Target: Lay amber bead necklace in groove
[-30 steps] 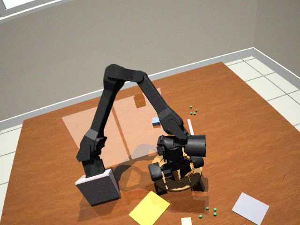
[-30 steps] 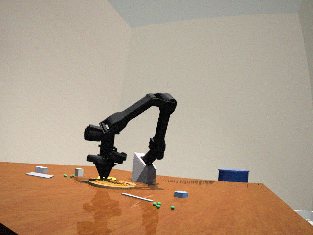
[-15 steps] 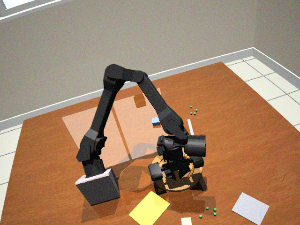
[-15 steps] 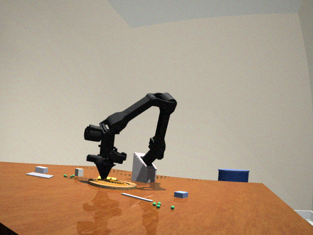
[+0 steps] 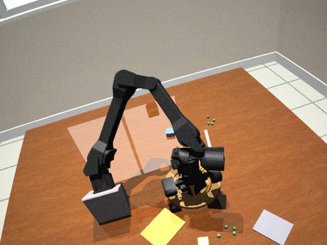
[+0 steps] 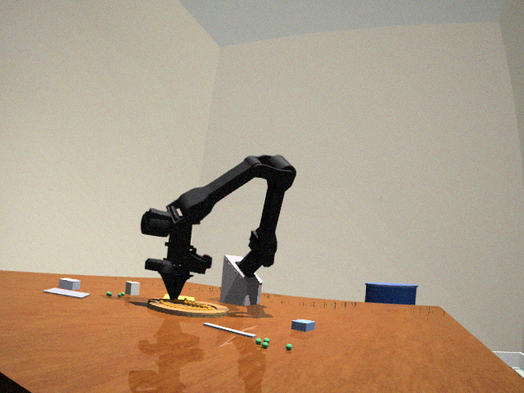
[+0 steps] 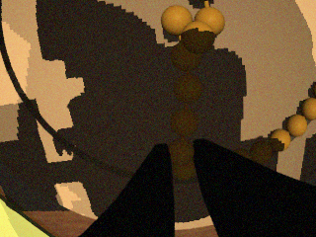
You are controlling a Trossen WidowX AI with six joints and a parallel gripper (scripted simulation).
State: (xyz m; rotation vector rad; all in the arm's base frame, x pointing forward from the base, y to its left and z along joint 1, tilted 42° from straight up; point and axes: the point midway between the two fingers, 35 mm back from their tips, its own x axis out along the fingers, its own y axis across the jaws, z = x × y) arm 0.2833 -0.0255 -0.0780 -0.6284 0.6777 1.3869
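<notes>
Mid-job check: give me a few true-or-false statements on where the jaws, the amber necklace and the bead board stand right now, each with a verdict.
1. The gripper has its jaws shut on the amber bead necklace. True.
2. The amber bead necklace lies on the round wooden bead board. True.
3. The gripper hangs high above the board. False: its tips are down at the board's surface.
4. The yellow paper sheet lies on top of the board. False: it lies on the brown wooden table beside it.
5. A dark blue round tub stands at the table's far edge. True.
</notes>
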